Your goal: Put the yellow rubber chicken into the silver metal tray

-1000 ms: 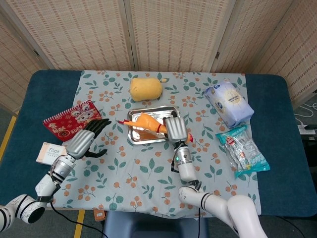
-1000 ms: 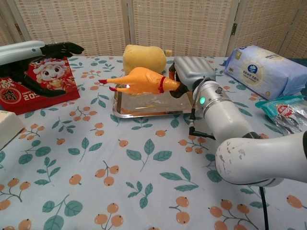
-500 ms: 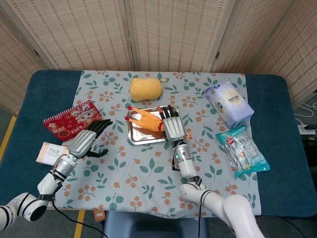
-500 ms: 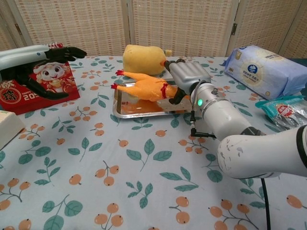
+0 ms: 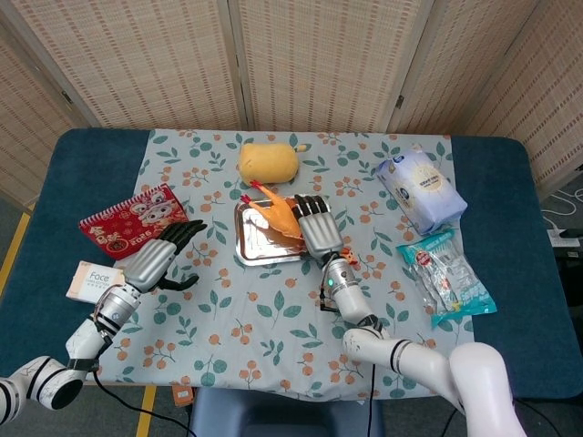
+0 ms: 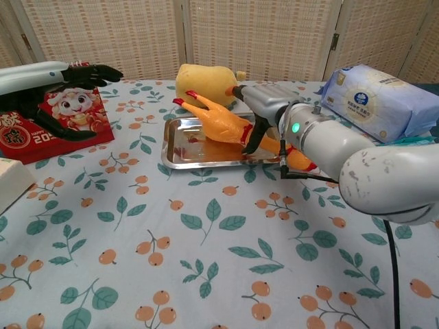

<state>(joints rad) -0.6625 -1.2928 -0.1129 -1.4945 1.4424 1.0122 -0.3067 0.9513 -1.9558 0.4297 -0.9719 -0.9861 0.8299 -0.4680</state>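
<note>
the yellow rubber chicken (image 6: 223, 123) is now lying across the silver metal tray (image 6: 180, 147), and that is new. a second ago your right hand (image 6: 264, 103) was holding it up in the air over the tray, level and flat. now it is tipping down. its red feet are poking up at the far side of the tray, near the plump yellow toy (image 6: 204, 83). its head end is hanging over the near right rim, out onto the cloth, right under your wrist.

your right hand is opening up. the fingers are spreading out and they are not squeezing the chicken any more. the dark thumb is pointing down just beside the chicken's neck, maybe touching it; you cannot tell for sure. the chicken is lying under and a little to the left of your palm.

so the job is looking nearly done. most of the body is sitting inside the tray, but the head is sticking out past the rim. it may slide or tip out if you bump it while pulling away. lifting straight up and back looks safest.

your left hand (image 5: 159, 258) is waiting well away from the tray, off to the side, with its fingers apart and nothing in it. it is hovering by the red packet (image 5: 127, 218) and the small white box (image 5: 91, 279). on the other side of your right hand, the blue and white wipes pack (image 5: 421, 189) and a clear snack bag (image 5: 446, 276) are lying well apart from the tray.
</note>
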